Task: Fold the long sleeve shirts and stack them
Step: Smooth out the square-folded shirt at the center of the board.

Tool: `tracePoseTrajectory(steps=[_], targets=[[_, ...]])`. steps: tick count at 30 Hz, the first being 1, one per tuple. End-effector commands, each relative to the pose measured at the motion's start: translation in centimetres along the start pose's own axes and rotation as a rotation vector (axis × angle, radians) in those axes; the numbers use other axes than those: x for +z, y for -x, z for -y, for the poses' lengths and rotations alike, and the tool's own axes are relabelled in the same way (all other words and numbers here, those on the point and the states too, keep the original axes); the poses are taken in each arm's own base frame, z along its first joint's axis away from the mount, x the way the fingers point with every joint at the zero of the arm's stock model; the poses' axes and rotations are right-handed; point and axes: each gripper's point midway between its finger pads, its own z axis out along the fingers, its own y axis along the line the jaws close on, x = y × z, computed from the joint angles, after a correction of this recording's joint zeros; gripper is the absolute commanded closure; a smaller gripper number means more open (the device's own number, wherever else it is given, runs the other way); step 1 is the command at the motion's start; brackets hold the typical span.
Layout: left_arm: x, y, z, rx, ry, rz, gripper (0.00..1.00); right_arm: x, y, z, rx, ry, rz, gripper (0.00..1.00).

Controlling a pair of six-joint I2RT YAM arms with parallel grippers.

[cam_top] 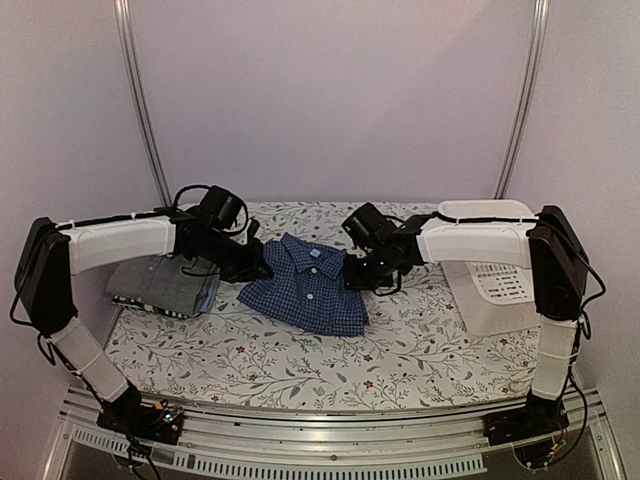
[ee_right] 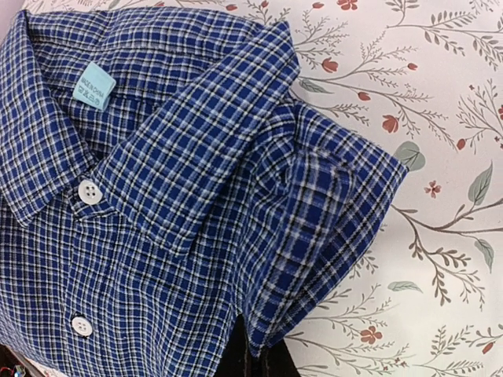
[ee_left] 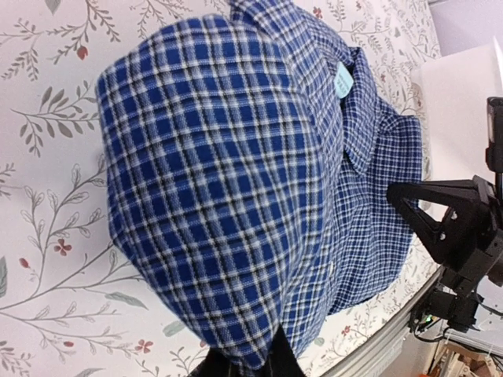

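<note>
**One shirt folded, a small pile already made**

The dark blue check shirt (cam_top: 305, 290) lies front up in the middle of the table (cam_top: 300, 370), collar towards the far side. Both claws are closed on it. The left gripper (cam_top: 255, 265) pinches a bulge of cloth at the shoulder nearer the pile, and the right gripper (cam_top: 355, 275) pinches the turned-in sleeve at the other shoulder. In both wrist views the fabric runs straight into the fingertips.

To the left sits a folded pile (cam_top: 165, 285) of grey and striped cloth (how many shirts, I cannot tell). The white basket (cam_top: 500, 290) stands at the right, its contents hidden.

So some folding looks done; this shirt seems to need only straightening and a place on the pile
</note>
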Motion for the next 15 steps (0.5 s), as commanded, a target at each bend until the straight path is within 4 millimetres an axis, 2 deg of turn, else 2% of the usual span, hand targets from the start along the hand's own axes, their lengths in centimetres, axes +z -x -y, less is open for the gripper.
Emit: tracePoseTrajectory(steps=[1,2,3,4,6,8,10,13,15], targets=[[0.1,-2.4,-0.7,-0.031,0.051,-0.02,0.84,-1.9,-1.1,2.3,-0.03,-0.036,-0.032,1.0],[0.4,-2.8,-1.0,-0.036,0.063,-0.026,0.7,-1.7,-1.5,3.3,-0.027,-0.038,-0.046,1.0],[0.6,-3.0,-1.4,-0.04,0.073,-0.03,0.6,-1.4,-1.9,4.3,-0.022,-0.04,-0.058,1.0],[0.8,-3.1,-1.7,-0.037,0.084,-0.03,0.51,-1.1,-2.3,5.4,-0.019,-0.045,-0.067,0.96],[0.9,-2.5,-2.4,-0.024,0.122,-0.008,0.39,-0.5,-3.2,7.5,-0.003,-0.065,-0.097,0.78],[0.9,-1.7,-2.8,-0.017,0.135,0.004,0.39,-0.2,-3.9,8.5,0.002,-0.084,-0.115,0.62],[0.8,-0.9,-2.8,-0.008,0.133,0.015,0.46,-0.6,-3.8,8.6,0.01,-0.083,-0.102,0.51],[1.1,-0.3,-2.0,0.012,0.102,0.012,0.59,-2.2,-2.7,8.0,0.021,-0.089,-0.052,0.47],[1.5,-0.4,-1.8,0.017,0.095,0.0,0.68,-3.2,-1.9,6.8,0.007,-0.103,-0.011,0.47]])
